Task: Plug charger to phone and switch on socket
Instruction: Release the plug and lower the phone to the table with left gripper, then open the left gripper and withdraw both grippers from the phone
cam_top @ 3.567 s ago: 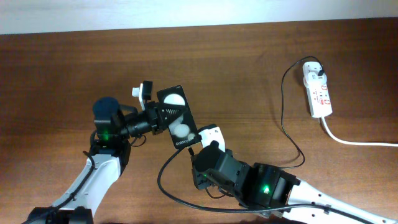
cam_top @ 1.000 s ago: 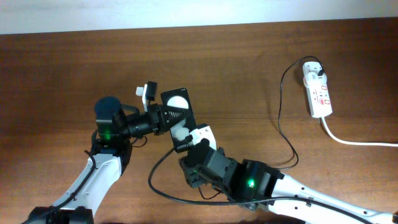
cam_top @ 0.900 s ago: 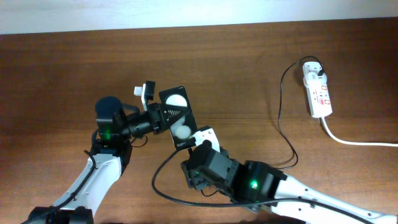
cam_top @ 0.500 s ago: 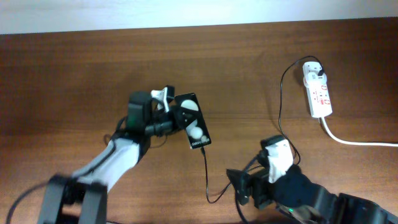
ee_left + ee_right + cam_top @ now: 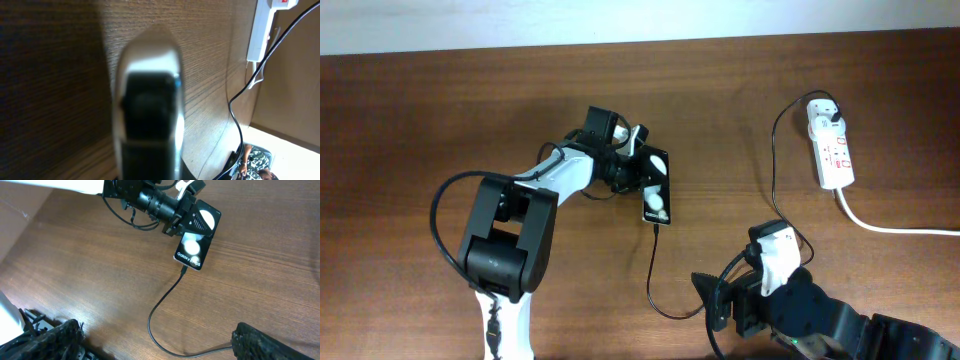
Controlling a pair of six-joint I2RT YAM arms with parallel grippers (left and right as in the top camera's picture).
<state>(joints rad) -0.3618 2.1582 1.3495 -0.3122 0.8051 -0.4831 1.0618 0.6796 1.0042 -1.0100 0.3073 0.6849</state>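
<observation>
The phone [image 5: 656, 192], a black slab with two white spots, hangs just over the table's middle with my left gripper [image 5: 634, 170] shut on its upper end. In the left wrist view its edge [image 5: 148, 115] is a close blur. The charger's thin black cable [image 5: 651, 270] enters the phone's lower end [image 5: 184, 270], loops across the wood [image 5: 152, 322] and runs up to its white adapter [image 5: 823, 112] in the socket [image 5: 834, 155], a white strip with red markings at the far right. My right gripper [image 5: 157, 334] is open at the near edge, the cable loop lying between its fingers, untouched.
The socket's thick white cord [image 5: 890, 228] trails off to the right edge. The left arm's base [image 5: 505, 250] stands at the near left. The back of the table ends at a pale wall [image 5: 620, 20].
My right gripper has opened, let go of the cable and pulled back to the near right. The left arm has carried the phone right and down, with the cable still in it.
</observation>
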